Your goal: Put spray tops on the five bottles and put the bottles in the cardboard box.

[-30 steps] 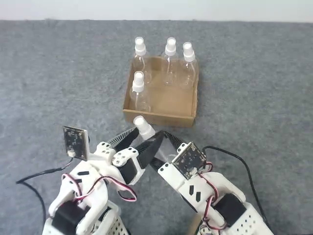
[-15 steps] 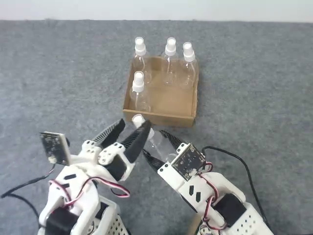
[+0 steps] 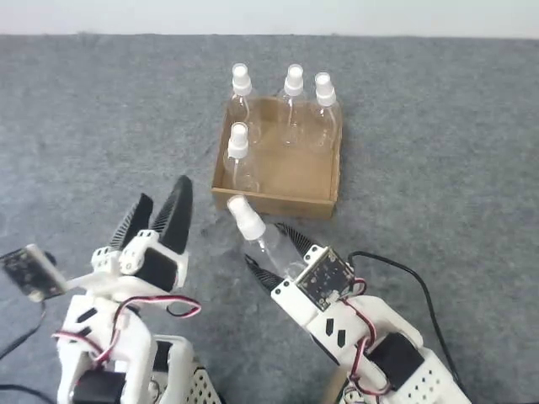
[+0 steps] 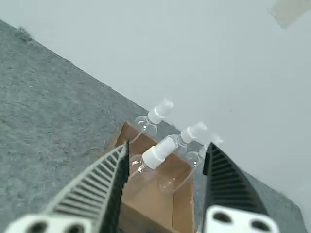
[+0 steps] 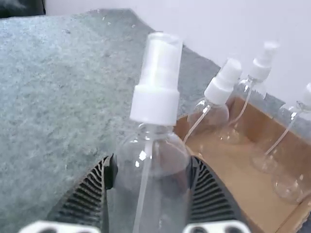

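Observation:
My right gripper [image 3: 274,252] is shut on a clear bottle [image 3: 268,243] with a white spray top [image 3: 244,215], held just in front of the cardboard box [image 3: 276,202]. In the right wrist view the bottle [image 5: 148,165] stands between the black fingers [image 5: 85,194], its spray top [image 5: 156,80] on. Several capped bottles [image 3: 239,156] stand inside the box. My left gripper [image 3: 156,215] is open and lifted, left of the held bottle and apart from it. The left wrist view looks between its fingers [image 4: 102,182] at the box [image 4: 146,204] and the bottles [image 4: 158,153] in it.
A grey carpeted surface [image 3: 438,168] spreads around the box, with free room on both sides. A pale wall [image 3: 269,17] runs along the far edge. A black cable [image 3: 408,278] loops beside the right arm.
My left gripper swung left and up away from the bottle. The right gripper kept hold of the bottle, which now carries the top.

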`<state>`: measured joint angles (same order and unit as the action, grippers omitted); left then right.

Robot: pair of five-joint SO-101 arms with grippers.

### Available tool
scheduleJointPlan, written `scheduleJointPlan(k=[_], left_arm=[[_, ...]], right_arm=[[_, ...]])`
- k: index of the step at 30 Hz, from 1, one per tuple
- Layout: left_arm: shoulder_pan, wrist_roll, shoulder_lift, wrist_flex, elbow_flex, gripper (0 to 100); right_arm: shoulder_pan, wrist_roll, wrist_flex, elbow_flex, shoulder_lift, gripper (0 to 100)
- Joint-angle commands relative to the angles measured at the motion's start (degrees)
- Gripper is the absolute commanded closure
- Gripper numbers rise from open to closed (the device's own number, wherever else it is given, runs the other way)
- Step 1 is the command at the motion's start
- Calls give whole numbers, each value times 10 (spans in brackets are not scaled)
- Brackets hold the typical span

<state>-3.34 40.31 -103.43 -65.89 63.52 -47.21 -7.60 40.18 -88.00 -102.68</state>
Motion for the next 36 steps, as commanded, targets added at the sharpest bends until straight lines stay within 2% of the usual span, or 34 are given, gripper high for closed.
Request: scheduleJointPlan(k=[1,8,15,18,22,36], left_arm=[[-17,11,-11,45,6,768],[-17,40,-11,129,84,769],[-11,39,-11,189,137,769],[23,29,-11,203,160,769],[69,2,-11,200,174,769],[169,-39,-11,120,160,769]], right_arm=[[4,-11,-41,11,-12,993],[4,-11,-83,14,-12,993],[2,-11,-100,14,-12,993],[-16,-11,-99,14,-12,993],[-50,-11,-96,11,-12,993],[-50,-11,-93,-5,-12,993]])
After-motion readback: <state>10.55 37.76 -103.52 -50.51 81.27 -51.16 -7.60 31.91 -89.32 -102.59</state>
